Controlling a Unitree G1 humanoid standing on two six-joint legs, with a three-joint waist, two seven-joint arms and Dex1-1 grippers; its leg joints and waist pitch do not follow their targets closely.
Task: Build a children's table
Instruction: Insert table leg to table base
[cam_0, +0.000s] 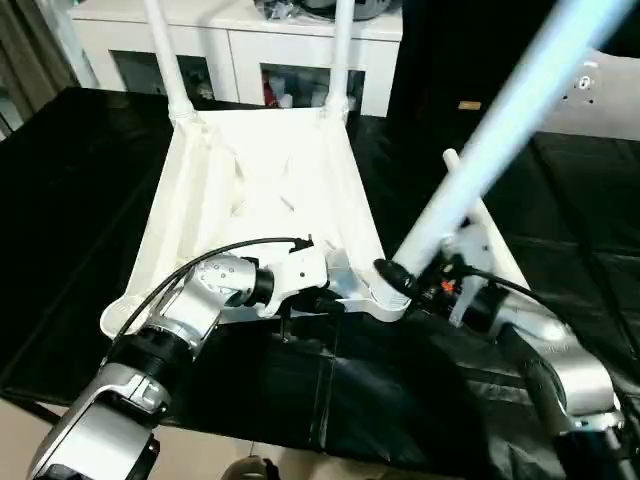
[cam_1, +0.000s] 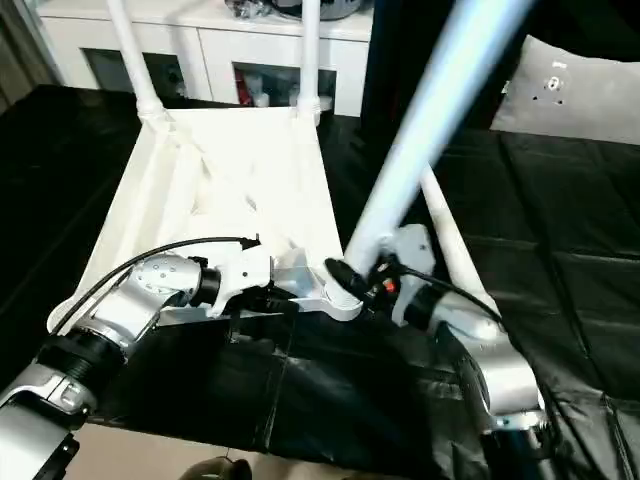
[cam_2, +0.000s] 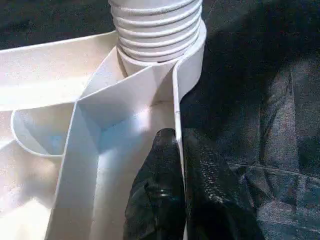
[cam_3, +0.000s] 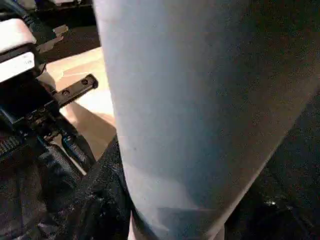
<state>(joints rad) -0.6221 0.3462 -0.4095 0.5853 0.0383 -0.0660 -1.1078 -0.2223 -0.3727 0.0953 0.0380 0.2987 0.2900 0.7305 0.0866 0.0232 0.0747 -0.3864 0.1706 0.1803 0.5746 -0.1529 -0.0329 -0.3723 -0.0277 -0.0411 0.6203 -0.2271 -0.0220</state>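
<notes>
The children's table top (cam_0: 260, 170) lies upside down on the black-covered surface, ribs facing up. Two white legs (cam_0: 165, 60) (cam_0: 340, 60) stand upright in its far corner sockets. A third leg (cam_0: 500, 130) leans up to the right, its threaded end (cam_2: 155, 25) sitting in the near right corner socket. My right gripper (cam_0: 400, 275) is shut on this leg just above the socket. My left gripper (cam_2: 180, 200) pinches the top's thin rim wall beside that socket, one black fingertip (cam_2: 160, 150) on each side. Another leg (cam_1: 445, 235) lies on the cover behind my right arm.
A white cabinet (cam_0: 240, 50) stands behind the work surface. A pale grey panel (cam_1: 570, 90) rests at the far right. The black cover's front edge (cam_0: 300, 430) runs just below my forearms, with floor beyond it.
</notes>
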